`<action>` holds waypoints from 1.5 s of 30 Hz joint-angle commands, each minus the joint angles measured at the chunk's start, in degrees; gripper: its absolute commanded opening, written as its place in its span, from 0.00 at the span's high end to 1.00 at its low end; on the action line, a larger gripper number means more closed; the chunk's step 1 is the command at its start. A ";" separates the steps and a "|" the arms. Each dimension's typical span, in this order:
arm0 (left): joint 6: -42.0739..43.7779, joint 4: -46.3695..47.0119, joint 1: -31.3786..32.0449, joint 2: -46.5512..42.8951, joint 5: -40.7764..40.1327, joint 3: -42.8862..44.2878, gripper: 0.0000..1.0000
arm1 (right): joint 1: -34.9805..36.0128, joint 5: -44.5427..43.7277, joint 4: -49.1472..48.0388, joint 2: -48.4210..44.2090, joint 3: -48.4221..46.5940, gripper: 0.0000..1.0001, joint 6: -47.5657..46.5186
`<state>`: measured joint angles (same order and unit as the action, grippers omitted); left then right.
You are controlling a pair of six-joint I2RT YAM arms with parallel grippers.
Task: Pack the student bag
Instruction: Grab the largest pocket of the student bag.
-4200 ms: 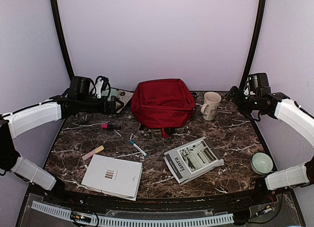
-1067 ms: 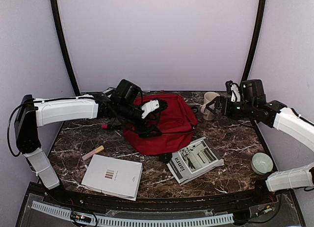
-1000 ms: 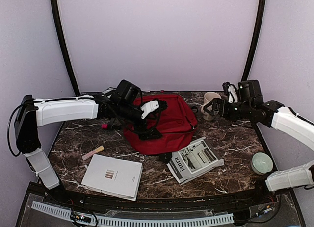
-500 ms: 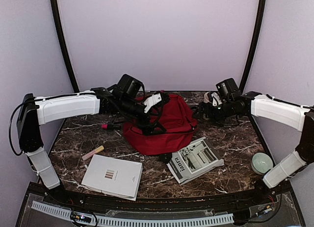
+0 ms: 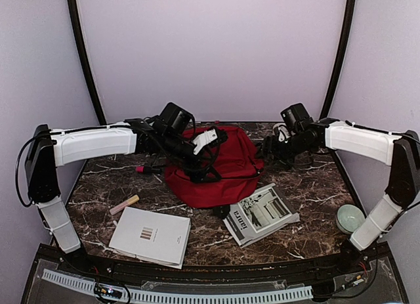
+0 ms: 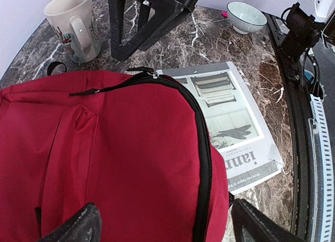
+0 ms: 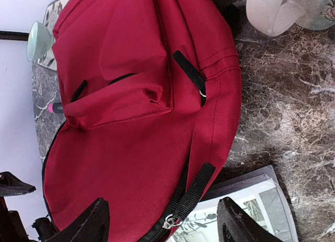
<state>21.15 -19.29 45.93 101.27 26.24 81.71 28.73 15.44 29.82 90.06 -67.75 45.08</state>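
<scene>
The student bag (image 5: 226,169) lies flat at the rear centre of the table (image 5: 308,186), long axis roughly rear-to-front, rounded zippered end toward the near edge. A magazine (image 5: 260,214) meets its near-right edge, and a mug (image 6: 73,25) stands just beside its rear-right corner. The left gripper (image 6: 165,229), fingers spread, hovers over the bag's left half. The right gripper (image 7: 162,223), also spread, is above its right edge.

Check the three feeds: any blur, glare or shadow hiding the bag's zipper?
Top view: even light, the student bag sharp but small in frame. Left wrist: zipper crisp, only the tool fingers dark and soft at the bottom edge. Right wrist: zipper pull sharp, the mug slightly washed out.
</scene>
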 commanded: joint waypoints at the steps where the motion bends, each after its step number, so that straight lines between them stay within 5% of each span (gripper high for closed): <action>1: -0.47 -1.12 0.38 0.12 1.66 1.29 0.13 | 0.25 0.60 -0.12 0.82 1.18 0.33 2.09; 30: 1.41 -1.55 1.45 -0.01 1.60 -0.29 0.20 | 0.31 1.09 2.11 7.23 -3.23 0.87 0.09; 45: 1.97 -1.57 1.45 0.29 1.74 -1.71 0.24 | 2.77 -2.69 4.75 4.65 -3.86 1.00 -0.51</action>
<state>22.26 -20.21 47.13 102.04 27.16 81.14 30.44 14.52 33.98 96.64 -70.50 44.64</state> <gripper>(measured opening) 0.769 0.021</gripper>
